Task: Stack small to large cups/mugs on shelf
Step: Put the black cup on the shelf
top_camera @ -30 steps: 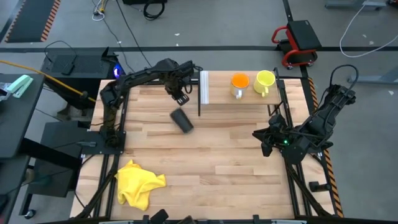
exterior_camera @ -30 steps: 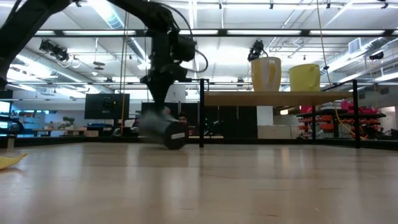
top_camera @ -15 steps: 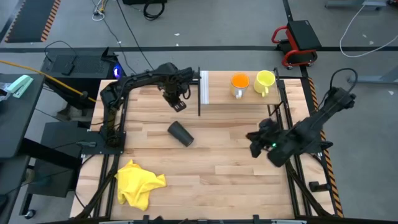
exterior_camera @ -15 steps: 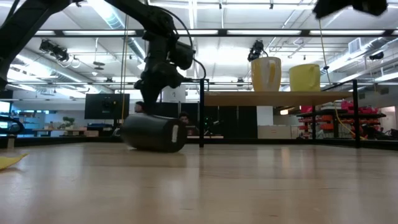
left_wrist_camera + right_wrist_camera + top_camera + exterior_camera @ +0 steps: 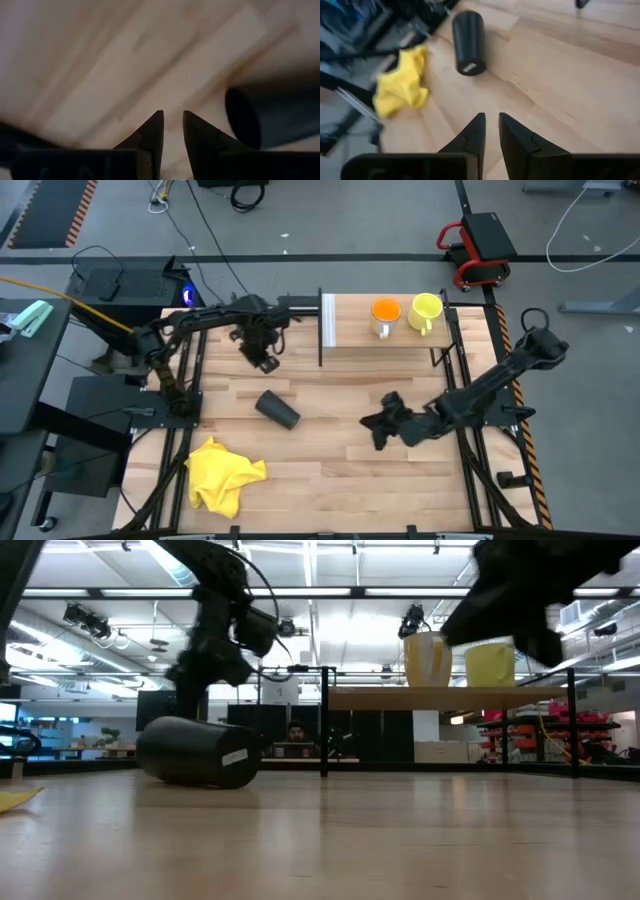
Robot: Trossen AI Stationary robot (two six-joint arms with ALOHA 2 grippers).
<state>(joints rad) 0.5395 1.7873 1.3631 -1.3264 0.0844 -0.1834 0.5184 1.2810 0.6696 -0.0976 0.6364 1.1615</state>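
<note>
Seeing the black cup [image 5: 278,409] lying tipped on its side on the counter [image 5: 340,455], well apart from the shelf [image 5: 355,332] and between the two arms. Noting its open mouth showing in the left wrist view [image 5: 272,117] and its closed base, with a pale label, facing the right wrist camera [image 5: 468,42]. Viewing it from counter height as a dark cylinder [image 5: 195,752] resting on the planks.

Finding the left end effector [image 5: 264,360] hovering above the counter near the shelf's white end panel [image 5: 327,322], farther back than the black cup and not touching it. Seeing its fingers [image 5: 152,132] drawn almost together, only a narrow slit between them, gripping nothing.

Finding the right end effector [image 5: 380,430] reaching out low over the middle of the counter, pointing toward the black cup yet well apart from it. Seeing its fingers [image 5: 477,132] likewise nearly closed, with a thin gap and nothing held.

Finding the orange cup [image 5: 386,313] and the yellow-green mug [image 5: 425,310] standing upright side by side on the shelf, the orange cup nearer the white panel, the mug's handle pointing toward the counter's front. Seeing both again from the low view, raised on the shelf board [image 5: 450,697] above the counter.

Noticing a crumpled yellow cloth [image 5: 225,472] lying at the counter's front left corner, near the black cup in the right wrist view [image 5: 400,82] but not touching it.
</note>
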